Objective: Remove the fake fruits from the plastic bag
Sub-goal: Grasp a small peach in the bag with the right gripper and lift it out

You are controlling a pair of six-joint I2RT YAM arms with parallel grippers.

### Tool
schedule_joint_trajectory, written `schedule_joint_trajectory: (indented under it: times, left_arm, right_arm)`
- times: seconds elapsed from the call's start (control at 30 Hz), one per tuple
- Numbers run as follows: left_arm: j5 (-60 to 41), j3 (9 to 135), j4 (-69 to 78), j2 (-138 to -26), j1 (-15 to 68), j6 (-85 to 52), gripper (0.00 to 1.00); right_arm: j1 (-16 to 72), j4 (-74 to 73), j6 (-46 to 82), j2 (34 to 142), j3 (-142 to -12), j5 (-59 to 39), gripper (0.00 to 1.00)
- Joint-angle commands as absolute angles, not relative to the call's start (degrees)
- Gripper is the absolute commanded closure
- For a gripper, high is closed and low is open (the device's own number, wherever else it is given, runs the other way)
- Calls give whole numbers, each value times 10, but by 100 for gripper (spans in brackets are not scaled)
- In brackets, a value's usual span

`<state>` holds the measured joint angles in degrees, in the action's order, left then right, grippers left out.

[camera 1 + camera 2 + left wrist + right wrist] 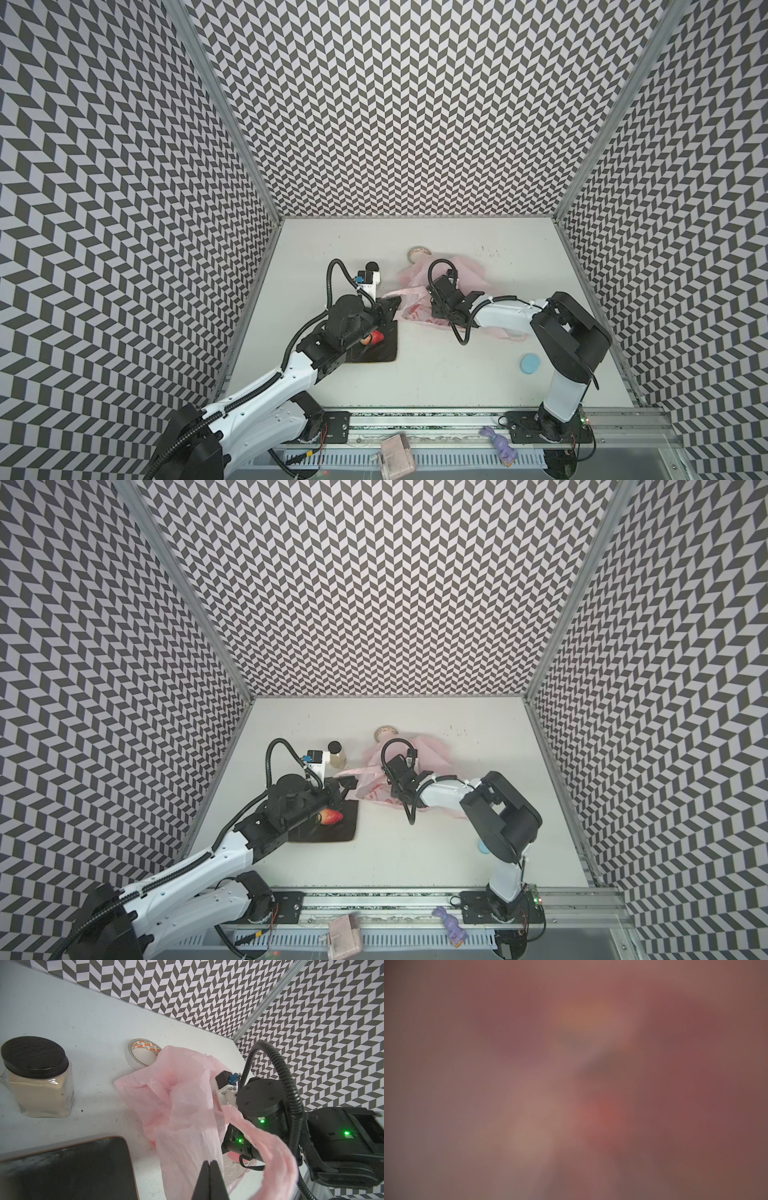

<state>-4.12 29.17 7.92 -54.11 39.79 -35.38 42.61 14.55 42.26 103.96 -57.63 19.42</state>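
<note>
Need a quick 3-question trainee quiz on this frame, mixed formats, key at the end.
1. True or false: a strawberry lies on the black tray.
2. The left gripper is shut on: A) jar B) plastic bag C) blue disc.
3. Which round object does the bag's far edge overlap?
Key: 1 true; 2 B; 3 the tape roll.
</note>
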Motion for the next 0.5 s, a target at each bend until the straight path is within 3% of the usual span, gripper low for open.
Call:
schedule_joint_trajectory:
  times: [0.0,0.47]
  left_arm:
    - [-36,313,88,-544,401,-344,100]
    - [-18,309,103,-551,401,-353,100]
  right_arm:
    - [425,142,430,1029,-586,191,71]
    - [425,141,379,850,-536,100,76]
